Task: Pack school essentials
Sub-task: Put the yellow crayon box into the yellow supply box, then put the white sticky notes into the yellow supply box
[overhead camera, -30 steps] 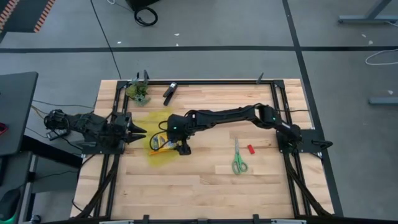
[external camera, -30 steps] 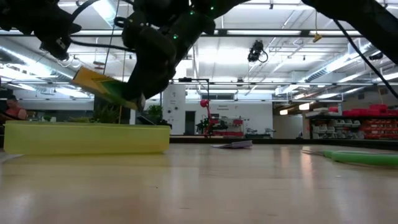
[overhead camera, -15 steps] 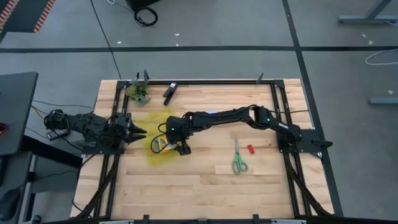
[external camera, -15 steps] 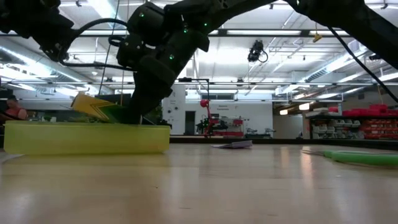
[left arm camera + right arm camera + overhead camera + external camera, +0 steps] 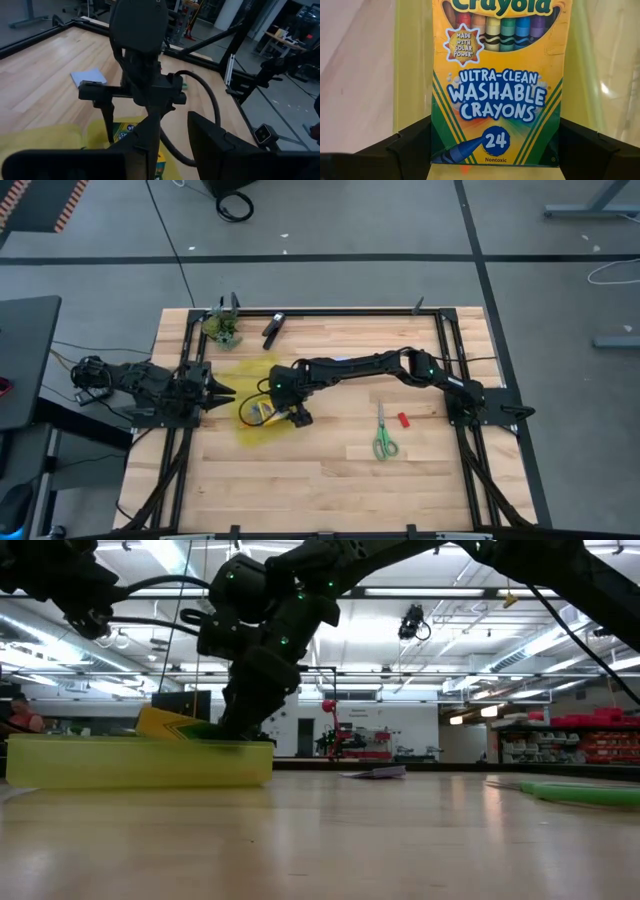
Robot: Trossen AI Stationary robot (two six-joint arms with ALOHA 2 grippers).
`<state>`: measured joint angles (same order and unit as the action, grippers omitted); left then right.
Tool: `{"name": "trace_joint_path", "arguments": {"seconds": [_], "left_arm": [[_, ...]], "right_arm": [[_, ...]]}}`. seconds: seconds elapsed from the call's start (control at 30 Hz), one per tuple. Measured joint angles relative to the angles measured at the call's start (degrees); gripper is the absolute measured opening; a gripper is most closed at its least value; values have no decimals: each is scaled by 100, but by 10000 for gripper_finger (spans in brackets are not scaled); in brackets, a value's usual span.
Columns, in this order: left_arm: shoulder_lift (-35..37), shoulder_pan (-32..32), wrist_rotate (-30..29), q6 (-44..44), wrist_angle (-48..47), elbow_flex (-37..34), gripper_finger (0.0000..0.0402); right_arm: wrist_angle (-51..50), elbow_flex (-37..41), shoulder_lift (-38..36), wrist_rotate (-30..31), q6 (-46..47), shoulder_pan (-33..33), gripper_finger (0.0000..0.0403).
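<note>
Right gripper (image 5: 277, 413) sits left of centre in the high view, over the yellow tray (image 5: 250, 431), fingers spread wide either side of the crayon box (image 5: 497, 85). In the right wrist view the pads flank the box's lower edge; contact unclear, so whether it is gripped or just released I cannot tell. In the low view the box (image 5: 175, 725) lies tilted on the tray's rim. Left gripper (image 5: 215, 393) waits at the tray's left edge, partly open, holding nothing visible.

Box judged light, thin cardboard, stiff on edges but crushable on faces, glossy so a bit slippery. Best taken across the narrow sides near one end, modest squeeze. Scissors (image 5: 384, 436) and red eraser (image 5: 404, 420) lie right of centre, unpacked.
</note>
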<state>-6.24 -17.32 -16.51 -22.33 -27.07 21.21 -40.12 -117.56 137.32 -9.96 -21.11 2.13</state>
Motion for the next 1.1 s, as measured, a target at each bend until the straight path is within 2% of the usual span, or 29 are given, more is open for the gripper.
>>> {"name": "trace_joint_path", "arguments": {"seconds": [0.27,0.5,0.87,1.1], "left_arm": [[0,0,0,0,-2,0,107],[0,0,0,0,-7,0,107],[0,0,0,26,-9,2,107],[-2,-2,0,39,-13,2,107]], "right_arm": [[-100,2,0,11,-381,9,352],[-96,2,-2,535,-445,11,353],[-89,4,-7,562,-454,-4,390],[-211,-28,-174,775,-567,-79,397]]}}
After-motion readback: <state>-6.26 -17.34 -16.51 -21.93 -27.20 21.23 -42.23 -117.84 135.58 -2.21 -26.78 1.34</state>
